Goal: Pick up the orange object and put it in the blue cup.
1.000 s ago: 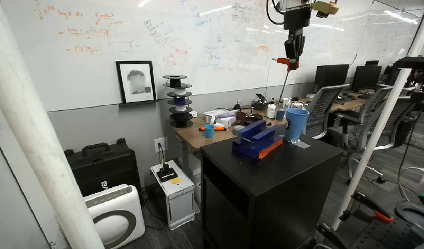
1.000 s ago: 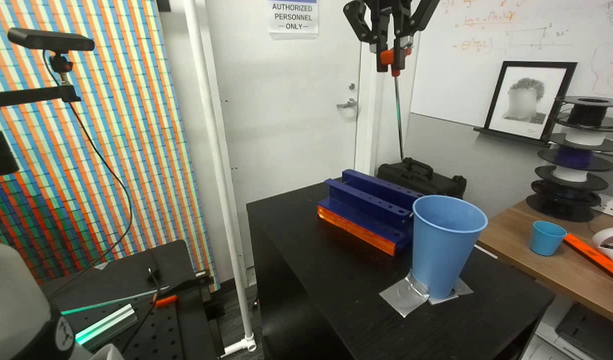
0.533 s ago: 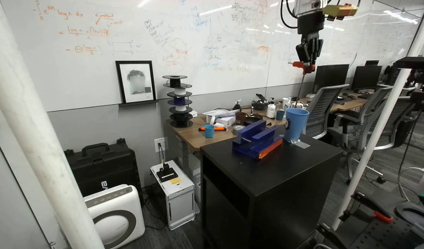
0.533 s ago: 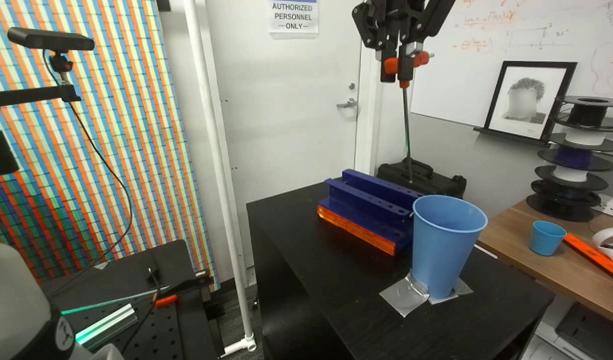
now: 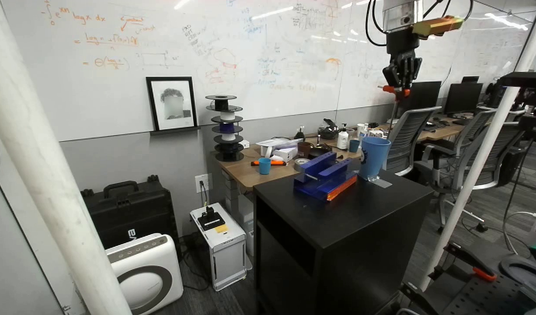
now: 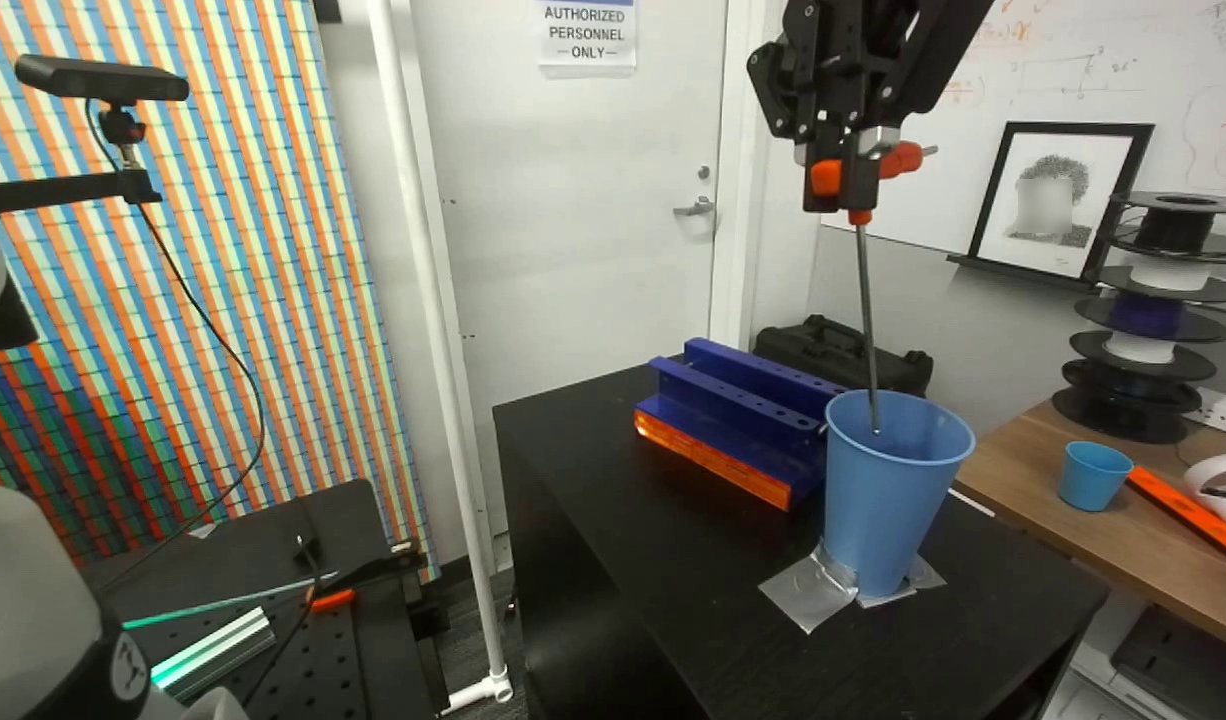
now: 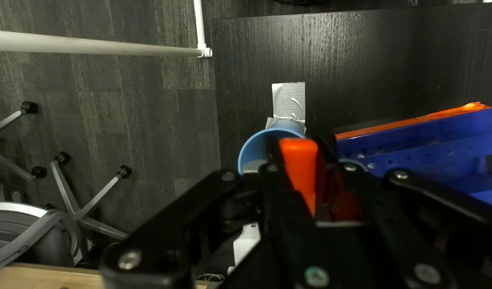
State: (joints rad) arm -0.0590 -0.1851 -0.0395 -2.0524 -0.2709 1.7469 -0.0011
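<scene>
The orange object is a tool with an orange-red T-shaped handle and a long thin metal shaft. Its handle shows in both exterior views (image 5: 388, 89) (image 6: 903, 160) and in the wrist view (image 7: 299, 160). My gripper (image 6: 841, 190) is shut on the handle; the gripper also shows in an exterior view (image 5: 401, 87) and the wrist view (image 7: 297, 146). The shaft hangs down, slightly tilted. The light-blue cup (image 6: 878, 520) stands upright below; it also shows elsewhere (image 5: 374, 159) (image 7: 252, 148). The shaft's tip overlaps the cup's mouth; I cannot tell whether it is inside or above the rim.
The cup is taped with silver tape (image 6: 808, 598) to a black cabinet top (image 6: 663, 560). A dark blue metal piece with an orange side (image 6: 738, 420) lies beside the cup. A wooden desk (image 6: 1023, 470) holds a small blue cup (image 6: 1093, 478). Office chairs (image 5: 408, 135) stand behind.
My gripper has moved toward the cup and down, carrying the tool. In the exterior views it shifts to the right, and the shaft's tip now lies at the cup's mouth. The cup has not moved.
</scene>
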